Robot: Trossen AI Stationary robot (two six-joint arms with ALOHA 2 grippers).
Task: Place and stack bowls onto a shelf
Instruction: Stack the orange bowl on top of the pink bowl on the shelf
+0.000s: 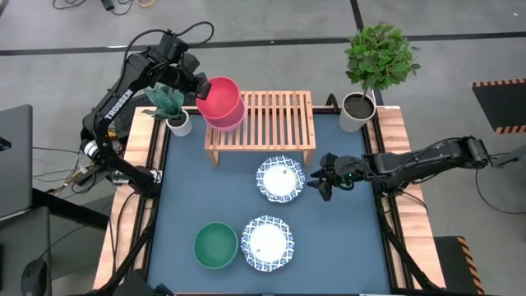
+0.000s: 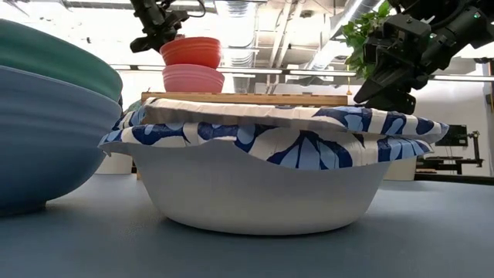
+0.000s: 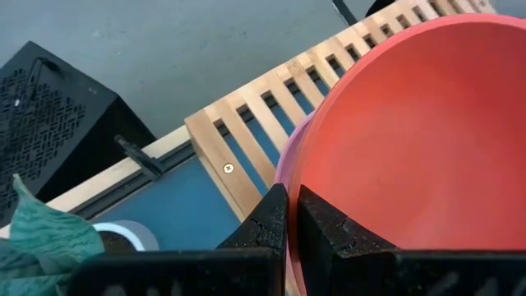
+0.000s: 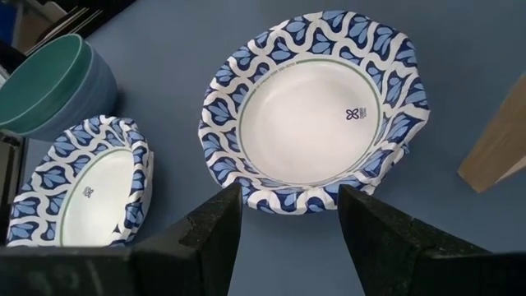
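on the blue tabletop the shelf was seen with a pink bowl at its left end, above which a red bowl was held clamped by the left gripper, while the nearer patterned bowl lay just ahead of the right gripper, whose fingers were spread apart.

Left arm: dark, jointed links; white "TROSSEN" lettering along one link; black cable looping off its far end; orange and white wiring at the base.
Left gripper: two matte black, rough-textured fingers.
Right arm: dark, slender links; small green lights near the wrist.
Right gripper: two broad black fingers with grainy surfaces.
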